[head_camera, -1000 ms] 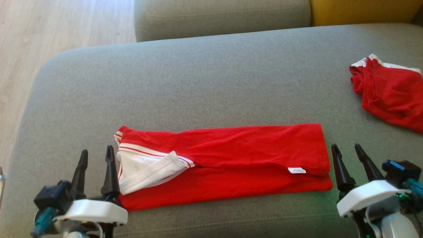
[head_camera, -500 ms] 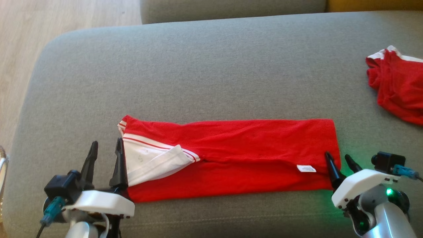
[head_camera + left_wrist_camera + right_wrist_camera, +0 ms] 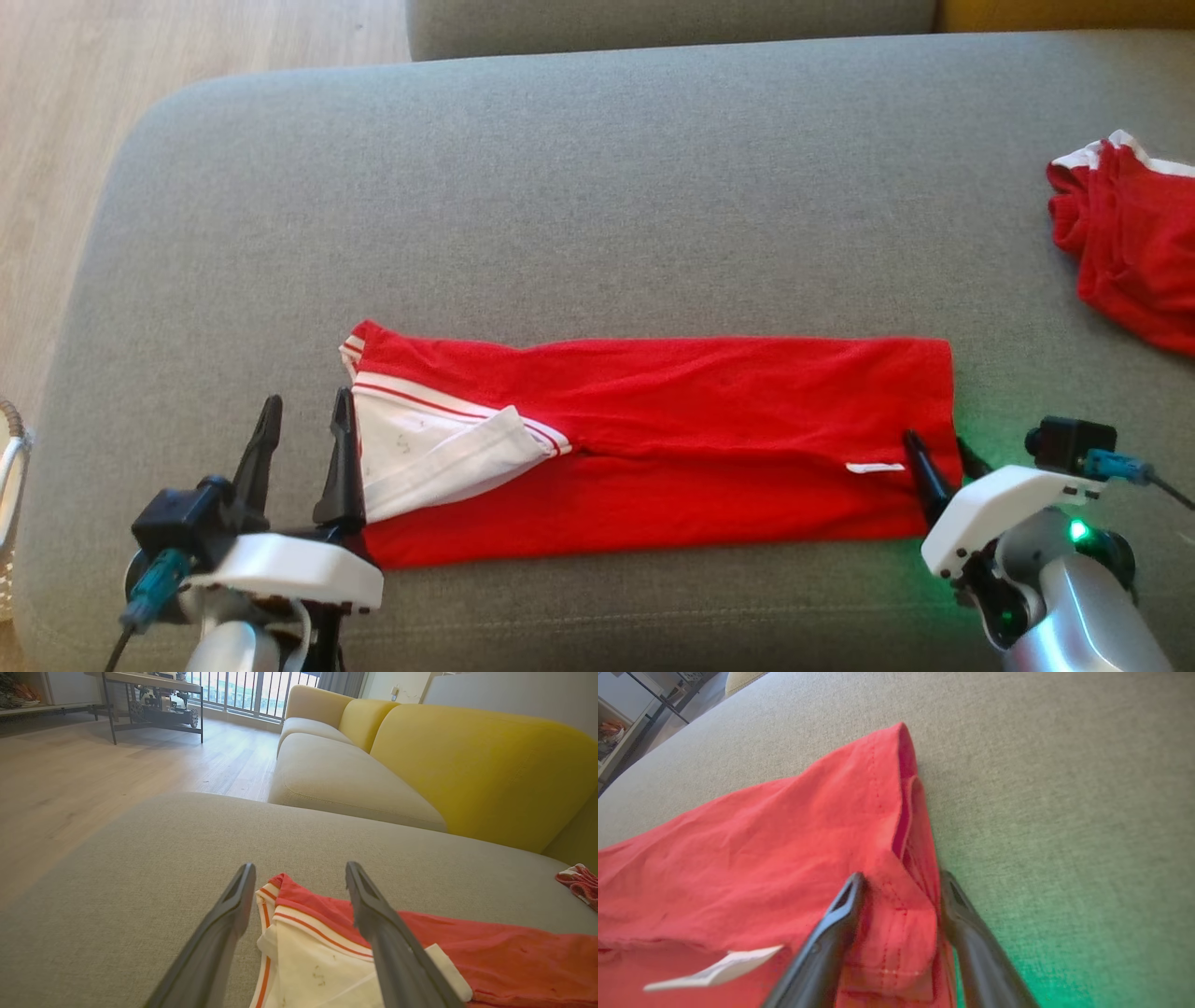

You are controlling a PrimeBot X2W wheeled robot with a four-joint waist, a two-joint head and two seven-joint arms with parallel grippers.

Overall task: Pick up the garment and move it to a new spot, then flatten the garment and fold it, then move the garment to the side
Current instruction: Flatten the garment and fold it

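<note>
Folded red garment with a white collar and white striped trim (image 3: 653,448) lies flat as a long band on the broad grey fabric seat cushion (image 3: 560,187), parallel to the cushion's front edge and close to it, roughly midway between the left and right edges. The white collar end points to the cushion's left edge, and a small white label (image 3: 875,467) shows near the opposite end. At the collar end, the left gripper (image 3: 308,397) stands with its two dark fingers spread wide and holds nothing. In the head view its inner finger is right at the garment's short edge, and in the left wrist view the striped collar shows in the gap between the fingers. At the other end, the right gripper (image 3: 934,439) is down on the garment's front right corner. In the right wrist view its jaws stand well apart, astride the stitched hem, with a fold of red cloth between the fingers (image 3: 840,914); that cloth does not look pinched. A green glow from this arm falls on the cushion beside the corner. A second, crumpled red cloth with white trim (image 3: 1130,252) lies well apart, at the cushion's right edge. Pale wooden floor (image 3: 56,140) runs beyond the left edge.
</note>
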